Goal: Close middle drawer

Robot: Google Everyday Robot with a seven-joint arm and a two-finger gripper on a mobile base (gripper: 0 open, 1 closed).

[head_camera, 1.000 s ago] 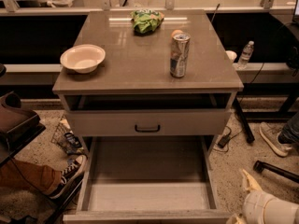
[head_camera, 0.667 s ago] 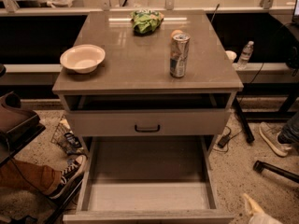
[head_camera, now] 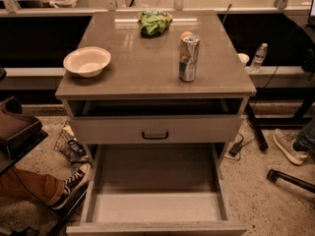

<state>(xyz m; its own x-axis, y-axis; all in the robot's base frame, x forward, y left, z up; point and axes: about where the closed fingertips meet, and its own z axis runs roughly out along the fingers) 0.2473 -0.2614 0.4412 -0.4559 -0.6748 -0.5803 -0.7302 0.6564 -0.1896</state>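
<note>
The middle drawer (head_camera: 155,208) is pulled far out at the bottom of the grey cabinet. It is wide and long, with a bare grey floor and thin side walls. Its shallow front panel (head_camera: 157,227) lies at the lower edge of the camera view, and its handle is hidden. Above it sits a taller grey drawer front (head_camera: 197,129) with a black handle (head_camera: 155,135), with a dark gap over it. The gripper is not in view.
On the cabinet top (head_camera: 138,73) stand a cream bowl (head_camera: 87,61), a drink can (head_camera: 189,58) and a green bag (head_camera: 154,21). A person's leg and sneaker (head_camera: 69,183) are left of the drawer. A shoe (head_camera: 288,146) and a black bar (head_camera: 290,180) lie to the right.
The white gripper at the bottom right corner has dropped out of view. The drawer has not moved.
</note>
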